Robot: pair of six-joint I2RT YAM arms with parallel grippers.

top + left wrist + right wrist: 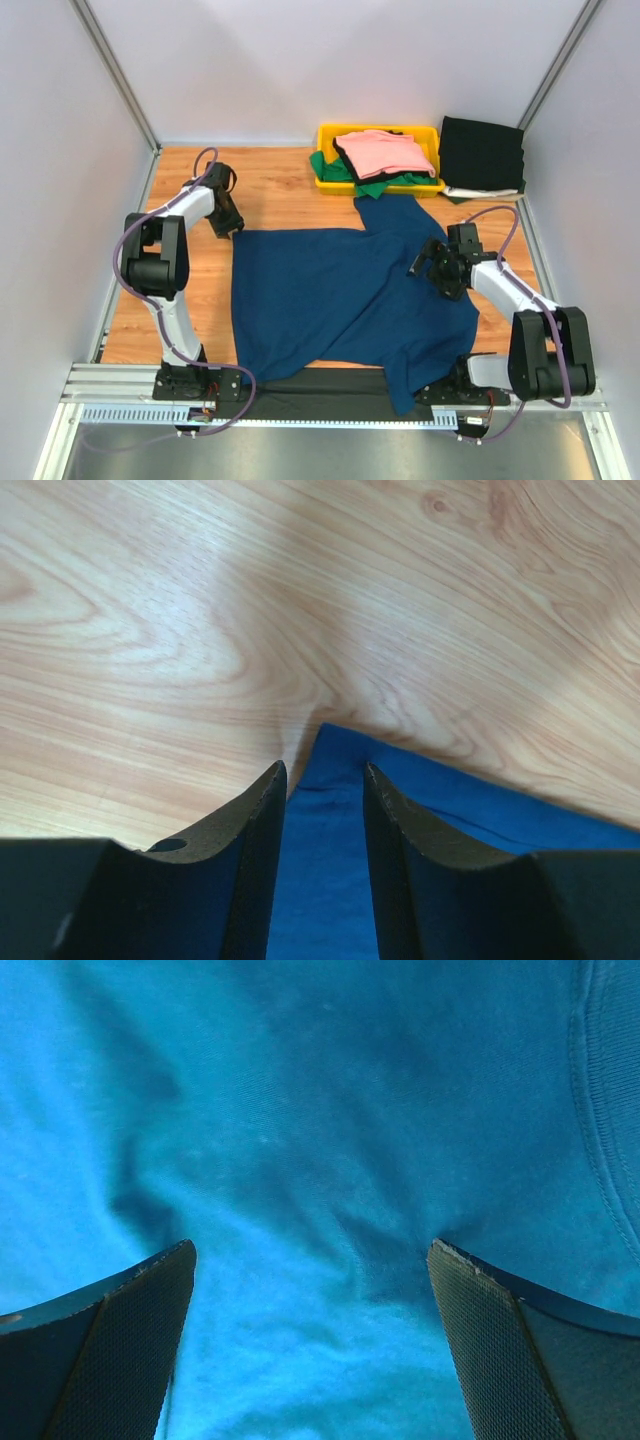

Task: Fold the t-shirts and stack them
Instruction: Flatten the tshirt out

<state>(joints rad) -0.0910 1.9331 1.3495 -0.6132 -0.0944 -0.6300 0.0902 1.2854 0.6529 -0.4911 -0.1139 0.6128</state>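
Navy t-shirt [340,290]: spread over the middle of the wooden table [280,185], its near hem over the near edge.
Left gripper [325,770]: fingers narrowly parted at the shirt's far left corner, which lies between them unpinched.
Right gripper [312,1250]: fingers spread wide, low over the shirt's right side.
Pink t-shirt [385,152]: on top in the yellow bin [328,135], far right.
Green t-shirt [375,186]: beneath the pink, spilling over the bin's near rim.
Black t-shirt [480,152]: folded, just right of the bin.
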